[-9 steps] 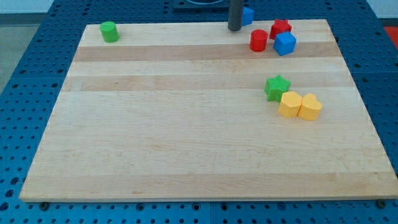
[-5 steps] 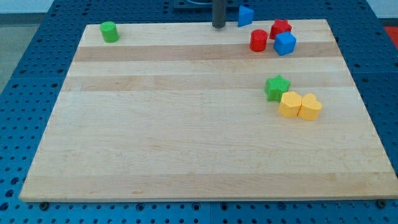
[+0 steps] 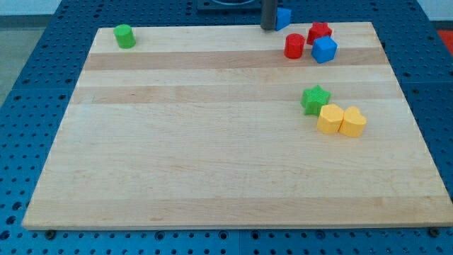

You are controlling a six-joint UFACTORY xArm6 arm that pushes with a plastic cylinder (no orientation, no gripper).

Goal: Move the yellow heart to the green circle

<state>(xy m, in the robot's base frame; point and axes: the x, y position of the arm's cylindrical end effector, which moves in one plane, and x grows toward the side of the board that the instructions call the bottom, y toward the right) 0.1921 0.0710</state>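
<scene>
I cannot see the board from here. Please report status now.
My tip at view's top edge, beside blue block. Yellow heart untouched, touching second yellow block. Green circle far left.

My tip (image 3: 269, 28) — beside blue block (image 3: 283, 18)

One camera looks down at a slant from the near edge of the wooden board (image 3: 212, 156), taking in almost all of it; my tip (image 3: 269, 28) sits at the view's top.

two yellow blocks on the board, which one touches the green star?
The yellow block on the view's left: its upper corner meets the green star. The yellow heart lies on its far side, clear of the star. My tip is far off at the view's top.
</scene>
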